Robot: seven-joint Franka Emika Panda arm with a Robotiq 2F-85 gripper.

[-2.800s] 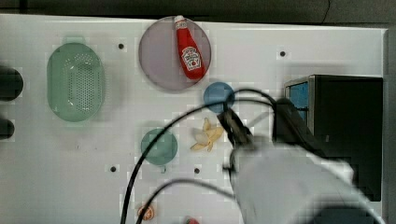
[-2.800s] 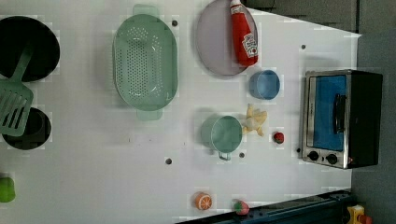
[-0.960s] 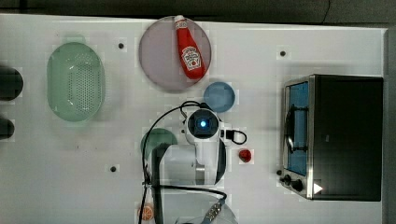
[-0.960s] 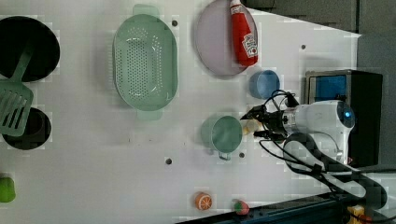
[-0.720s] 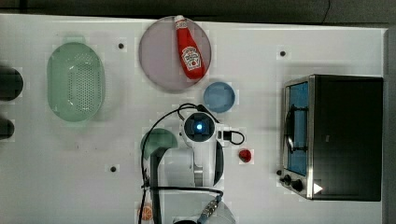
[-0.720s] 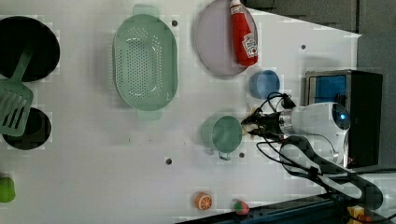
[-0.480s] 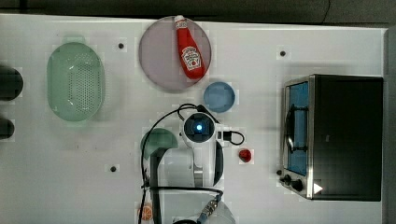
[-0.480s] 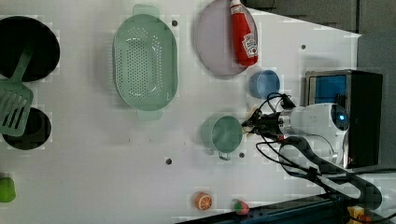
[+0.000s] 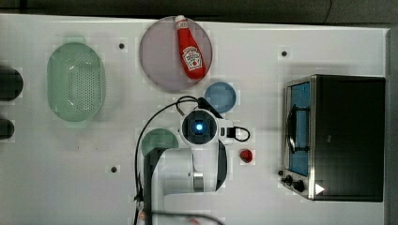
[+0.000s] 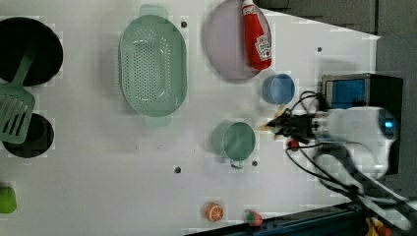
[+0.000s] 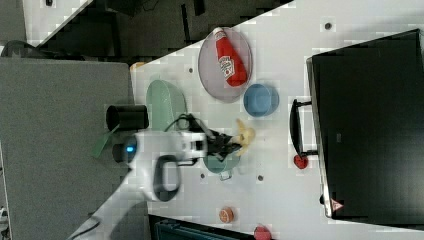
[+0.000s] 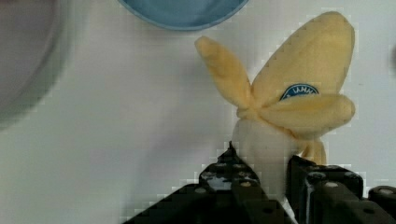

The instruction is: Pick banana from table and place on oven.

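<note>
colander [image 9: 75, 81]: pale green, sitting way off to the top view's left of the teal cup

teal cup [image 9: 158, 140]: my landmark here, parked mid-table and peeking out beside the arm

plate [image 9: 165, 65]: greyish round one, lying up and to the top view's right of the teal cup, with the ketchup bottle [image 9: 189, 48] resting on it

gripper [image 12: 266, 175]: the claw is pinching the banana by its pale base, one black finger on each side; in the left view it's reaching in just to the left view's right of the teal cup

banana [image 12: 285, 100]: getting squeezed in the claw, peel strips fanning out, blue sticker showing; in the right view it's sticking out right above the teal cup, between the cup and the blue bowl

blue bowl [image 9: 220, 96]: sitting up and to the top view's right of the teal cup, just beyond the arm's wrist

red toy [image 9: 246, 155]: small, lying on the table [image 9: 56, 178] between the teal cup and the oven

oven [image 9: 347, 136]: black top, blue glass door, standing far to the top view's right of the teal cup
</note>
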